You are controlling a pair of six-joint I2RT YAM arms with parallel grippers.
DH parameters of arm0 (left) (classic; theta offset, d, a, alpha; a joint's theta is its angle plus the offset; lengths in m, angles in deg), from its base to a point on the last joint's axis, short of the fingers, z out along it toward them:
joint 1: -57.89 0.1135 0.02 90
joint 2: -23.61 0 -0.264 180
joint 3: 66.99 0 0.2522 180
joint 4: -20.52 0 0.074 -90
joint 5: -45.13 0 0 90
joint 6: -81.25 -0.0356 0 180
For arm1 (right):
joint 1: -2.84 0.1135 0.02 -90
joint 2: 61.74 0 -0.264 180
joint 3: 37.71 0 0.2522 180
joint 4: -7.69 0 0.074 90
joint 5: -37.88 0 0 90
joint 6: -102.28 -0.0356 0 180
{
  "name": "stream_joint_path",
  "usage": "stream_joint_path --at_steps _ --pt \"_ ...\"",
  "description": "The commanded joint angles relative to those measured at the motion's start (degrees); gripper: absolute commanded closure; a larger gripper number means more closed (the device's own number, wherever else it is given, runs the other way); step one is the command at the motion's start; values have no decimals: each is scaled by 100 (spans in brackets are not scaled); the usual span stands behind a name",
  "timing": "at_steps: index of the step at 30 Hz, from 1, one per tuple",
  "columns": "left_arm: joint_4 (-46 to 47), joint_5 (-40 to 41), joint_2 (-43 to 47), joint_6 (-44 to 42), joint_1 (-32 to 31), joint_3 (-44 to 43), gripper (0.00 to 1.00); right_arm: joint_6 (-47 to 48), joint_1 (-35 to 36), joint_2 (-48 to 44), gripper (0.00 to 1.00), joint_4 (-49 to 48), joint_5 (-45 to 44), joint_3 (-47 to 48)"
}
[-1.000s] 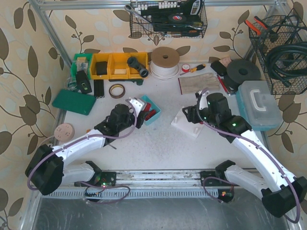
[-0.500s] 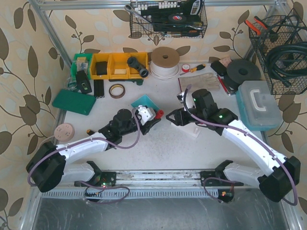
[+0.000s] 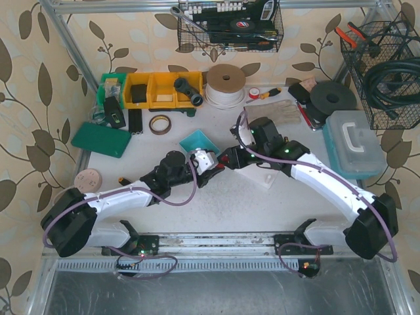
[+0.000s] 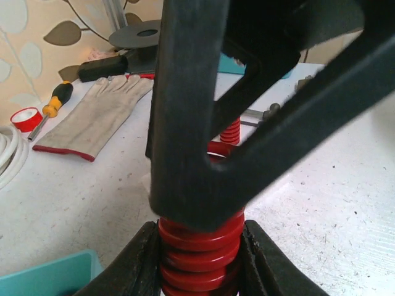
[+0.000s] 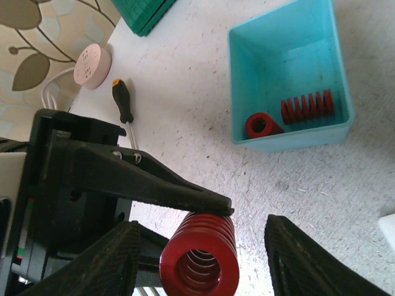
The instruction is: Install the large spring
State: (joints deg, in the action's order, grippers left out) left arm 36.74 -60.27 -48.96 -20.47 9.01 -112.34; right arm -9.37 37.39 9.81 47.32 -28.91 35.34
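The large red spring (image 4: 200,246) is clamped between my left gripper's (image 4: 200,265) two black fingers and held well above the table. In the right wrist view the spring (image 5: 200,262) points its open end at the camera. It lies between the spread fingers of my right gripper (image 5: 203,265), which is open and not pressing on it. One left finger (image 5: 154,185) lies across the top of the spring. In the top view both grippers meet mid-table, the left (image 3: 209,164) and the right (image 3: 226,159). The white fixture (image 3: 266,174) sits just right of them.
A teal bin (image 5: 278,37) (image 3: 199,141) holding two smaller red springs (image 5: 307,106) lies just beyond the grippers. A screwdriver (image 5: 123,102) and a pink disc (image 5: 92,65) lie to the left. A glove (image 4: 99,117), tape roll (image 4: 24,117) and a grey case (image 3: 354,141) lie further back and right.
My left gripper has swung right from the teal bin with the large spring. My right arm has moved left from the white fixture, and its open fingers now straddle the spring.
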Motion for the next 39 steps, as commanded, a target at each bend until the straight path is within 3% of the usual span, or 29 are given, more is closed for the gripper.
stream_joint_path --at_steps 1,5,9,10,12,13,16,19,26,28,33,39 --pt "503 -207 15 -109 -64 -202 100 19 90 161 44 -101 255 89" --pt "498 -166 13 -148 -73 -202 100 50 105 211 53 -133 281 84" --pt "505 -26 0 -157 -69 -174 100 81 105 136 82 -124 230 54" --pt "503 39 -2 -146 -69 -169 93 82 105 78 86 -121 190 31" --pt "449 199 -11 -86 -69 -177 66 71 105 -35 95 -146 59 -16" --pt "419 255 -9 -78 -69 -169 58 73 105 -104 97 -139 -42 -46" --pt "390 448 25 -35 -69 -116 34 51 103 -365 100 -100 -506 -160" --pt "353 641 134 -34 -69 -1 26 108 97 -662 100 115 -1171 -251" --pt "-374 1627 365 -411 -65 78 20 254 97 -1284 100 1642 -3034 -281" --pt "-641 2286 339 -549 -62 86 19 189 97 -1463 100 2307 -3503 -317" --pt "99 3113 376 -677 -60 578 18 34 97 -1677 100 2489 -3857 -788" --pt "560 3168 582 -584 -36 959 17 -121 97 -1541 100 2192 -3931 -1126"
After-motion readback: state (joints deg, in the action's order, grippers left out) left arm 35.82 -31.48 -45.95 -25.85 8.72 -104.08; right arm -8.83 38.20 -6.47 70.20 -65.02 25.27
